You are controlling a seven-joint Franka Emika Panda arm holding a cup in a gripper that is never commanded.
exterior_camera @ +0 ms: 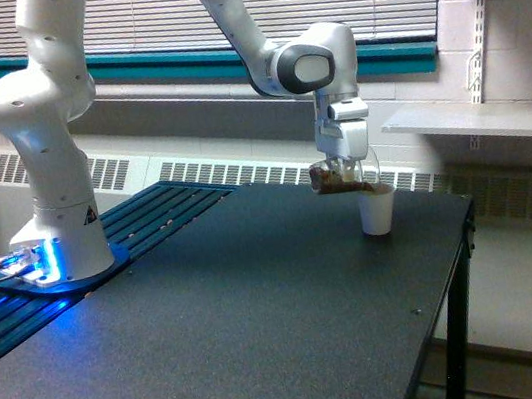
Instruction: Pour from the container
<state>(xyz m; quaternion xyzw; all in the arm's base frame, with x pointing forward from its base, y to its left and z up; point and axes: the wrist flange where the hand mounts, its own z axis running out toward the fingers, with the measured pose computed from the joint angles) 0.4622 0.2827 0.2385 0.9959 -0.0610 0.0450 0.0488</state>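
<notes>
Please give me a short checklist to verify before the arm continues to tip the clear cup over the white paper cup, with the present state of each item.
1. End effector has the clear cup in its grip: ok, shut on it.
2. Clear cup is tilted toward the white paper cup: ok, it lies nearly on its side.
3. Clear cup's mouth is over the paper cup's opening: cannot tell, one view only.
4. Paper cup is upright on the table: ok.
5. Brown granules remain in the clear cup: ok, visible through its wall.
6. No spill beside the paper cup: cannot tell, too small to see.
</notes>
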